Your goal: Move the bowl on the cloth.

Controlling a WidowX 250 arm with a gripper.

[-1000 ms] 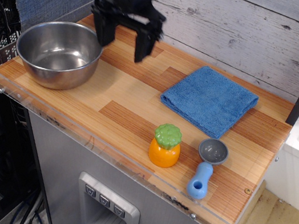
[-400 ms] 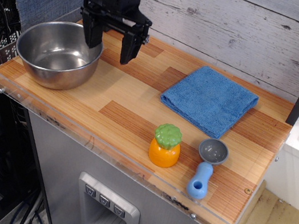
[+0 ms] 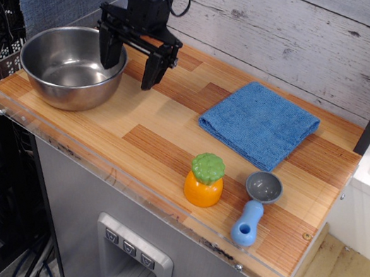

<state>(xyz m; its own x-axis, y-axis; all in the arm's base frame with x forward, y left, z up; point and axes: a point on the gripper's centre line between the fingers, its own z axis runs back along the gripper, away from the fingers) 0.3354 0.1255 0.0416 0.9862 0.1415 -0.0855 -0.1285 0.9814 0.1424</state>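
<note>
Approach step: you're lining up on the bowl's rim, nothing grasped yet.

Taking the bowl as reference: it sits at the left end of the wooden counter, upright and empty, well apart from its target. Your gripper hangs over the bowl's right-hand rim with its fingers spread apart, one finger inside the rim line and the other outside it over bare wood; whether either touches the steel I can't tell. Right of the bowl, past a stretch of bare wood, the cloth lies flat and folded. Forward and right of the bowl stand an orange toy with a green top and a blue-handled scoop, both off the direct path. Next, I'd say: drop straight down so the rim sits between the fingers, close, lift clear, carry right to the cloth.
</note>
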